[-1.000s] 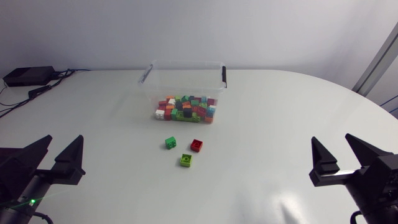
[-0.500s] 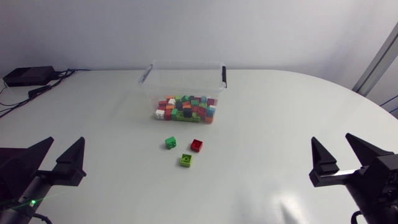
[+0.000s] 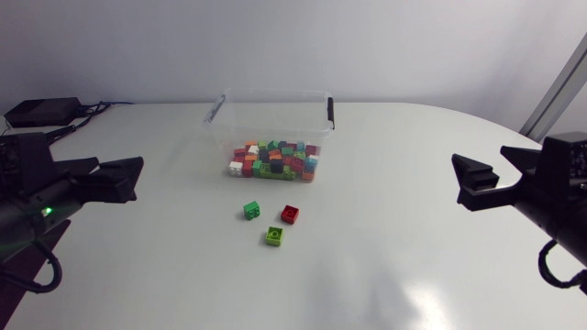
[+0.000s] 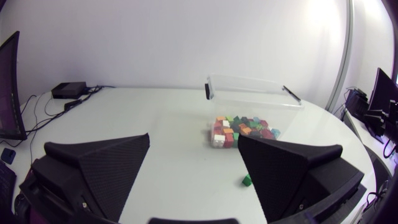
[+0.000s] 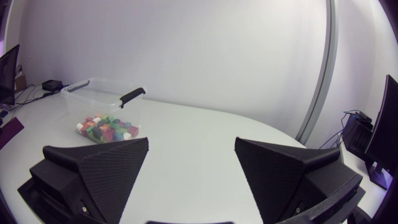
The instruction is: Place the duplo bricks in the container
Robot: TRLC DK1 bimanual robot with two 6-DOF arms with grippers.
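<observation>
White surface (image 3: 394, 247) spread across the head view, with a black box (image 3: 41, 112) and its cables (image 3: 92, 108) at the upper left edge, well apart from everything else. Near the upper centre stood a clear plastic container (image 3: 275, 115) without a lid, a dark clip (image 3: 330, 112) on each short side, holding a heap of mixed-colour bricks (image 3: 272, 161) against its near wall. Three loose pieces lay just below it at frame centre: a green brick (image 3: 251, 210), a red brick (image 3: 290, 214) beside it, and a lime brick (image 3: 274, 236) a little lower, none touching. The left tool (image 3: 128, 176) hung at the left edge and the right tool (image 3: 479, 156) at the right edge, both above the surface, each well apart from the bricks with a broad stretch of surface between. In the wrist views each tool's fingers stood wide apart and held nothing; the left one faced the container with the green brick ahead of it.
</observation>
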